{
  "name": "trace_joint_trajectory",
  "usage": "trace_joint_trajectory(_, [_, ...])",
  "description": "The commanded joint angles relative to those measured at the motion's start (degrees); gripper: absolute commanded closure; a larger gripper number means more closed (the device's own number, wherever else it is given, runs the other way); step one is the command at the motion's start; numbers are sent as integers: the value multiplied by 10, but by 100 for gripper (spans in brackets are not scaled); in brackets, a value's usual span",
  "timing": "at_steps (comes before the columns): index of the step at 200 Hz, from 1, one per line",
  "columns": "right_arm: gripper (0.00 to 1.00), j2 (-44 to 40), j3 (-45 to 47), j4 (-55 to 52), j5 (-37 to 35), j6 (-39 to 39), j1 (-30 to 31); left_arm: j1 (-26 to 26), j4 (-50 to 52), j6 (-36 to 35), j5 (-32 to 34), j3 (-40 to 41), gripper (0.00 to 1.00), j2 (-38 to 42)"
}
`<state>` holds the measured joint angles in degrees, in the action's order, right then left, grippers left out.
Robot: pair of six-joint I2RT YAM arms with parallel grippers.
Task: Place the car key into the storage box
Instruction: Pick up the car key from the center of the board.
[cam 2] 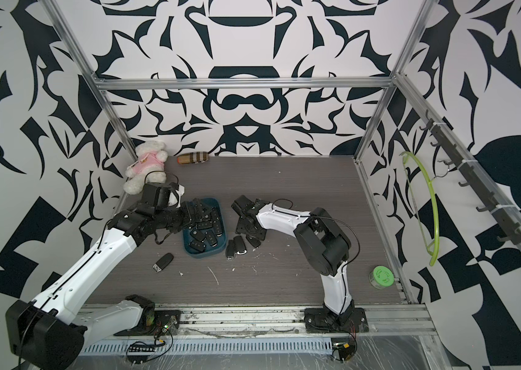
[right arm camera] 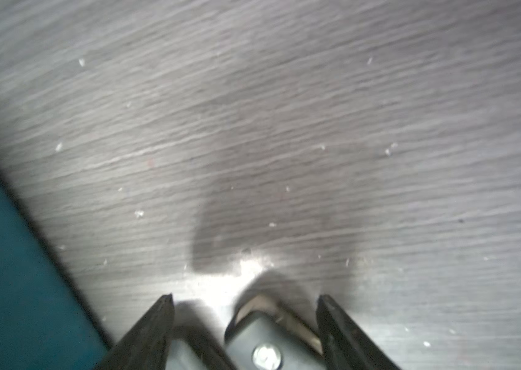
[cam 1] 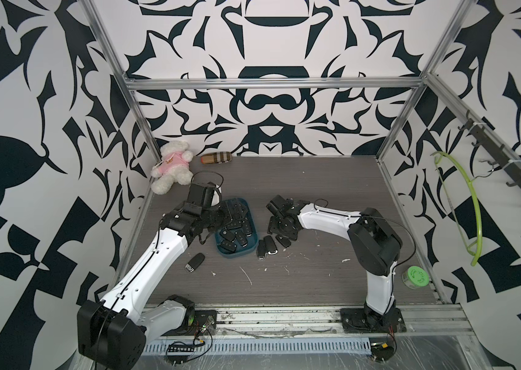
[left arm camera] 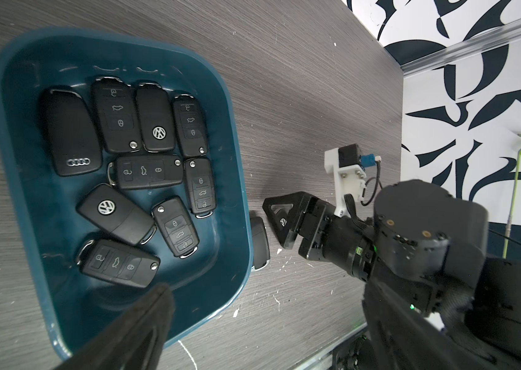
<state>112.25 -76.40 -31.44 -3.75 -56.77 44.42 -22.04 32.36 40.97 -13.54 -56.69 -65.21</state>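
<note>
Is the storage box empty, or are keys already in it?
Not empty: the storage box holds several black car keys lying on its floor.

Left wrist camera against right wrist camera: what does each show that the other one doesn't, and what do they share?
Only the left wrist view shows inside the storage box, where nine visible key fobs lie, and the right gripper from outside. Only the right wrist view looks along that gripper's fingers, with a blurred car key close up between them; whether they pinch it is unclear. Both show the teal box wall and the grey table.
</note>
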Motion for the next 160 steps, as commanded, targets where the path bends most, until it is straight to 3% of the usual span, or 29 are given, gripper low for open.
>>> trace_joint_trajectory(1, [29, -9, -22, -59, -36, 30, 10, -1, 9, -9, 6, -11, 1, 6])
trace_joint_trajectory(61, [30, -18, -25, -98, -57, 106, 32, -1, 1, -7, 2, -11, 1, -2])
trace_joint_trajectory(99, [30, -15, -23, -106, -63, 110, 48, -1, 0, -5, 0, -9, 1, -3])
trace_joint_trajectory(136, [37, -10, -22, -117, -93, 112, 50, -1, 3, -5, -1, -9, 1, 0])
trace_joint_trajectory(160, [35, -20, -16, -122, -97, 122, 54, -1, 6, -6, -2, -8, 1, 3])
